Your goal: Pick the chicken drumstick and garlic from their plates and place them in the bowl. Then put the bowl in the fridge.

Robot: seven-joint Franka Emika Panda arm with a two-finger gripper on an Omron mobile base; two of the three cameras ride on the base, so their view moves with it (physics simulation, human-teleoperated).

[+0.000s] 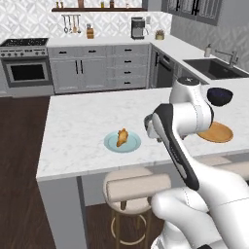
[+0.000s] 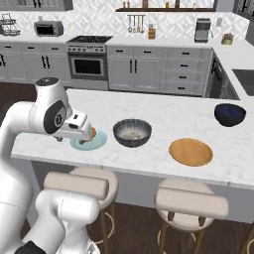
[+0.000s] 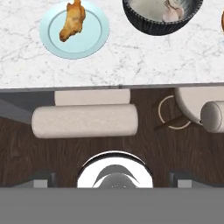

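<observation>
Fingertips (image 3: 41,178) set wide apart at the lower margin of the hand view, nothing held between them. Gripper (image 2: 84,131) poised above the near edge of the island, just short of the pale blue-green plate (image 3: 94,39), pointing down past the counter lip toward a padded stool (image 3: 85,120).

Chicken drumstick (image 3: 72,22) lying on that plate, thick end toward the far rim, not yet grasped. Garlic (image 3: 171,12) apparently already inside the bowl (image 3: 148,24), visible as a pale rounded lump against the lighter grey interior. Bowl standing near the blue-green plate, between it and the bare orange-tan plate (image 2: 191,152).

Likely hazards:
- Closing on the narrow end of the drumstick and losing it mid-carry, given the tapered shape.
- Descending off-centre and pressing a fingertip onto the plate rim, tipping or sliding the plate on smooth stone.
- Releasing short of the bowl. With the plate close to the counter edge, a dropped drumstick could roll off to the floor.
- Brushing the bowl wall on the transfer and shifting the garlic or the bowl itself.

Surface: white marble-patterned island top (image 2: 163,111), with a second, dark blue bowl (image 2: 229,114) toward its far right corner.

Room: grey cabinets, oven range (image 2: 88,62), coffee machine (image 1: 138,26) and sink (image 1: 214,68) along the back and side walls, over a dark wood floor.
</observation>
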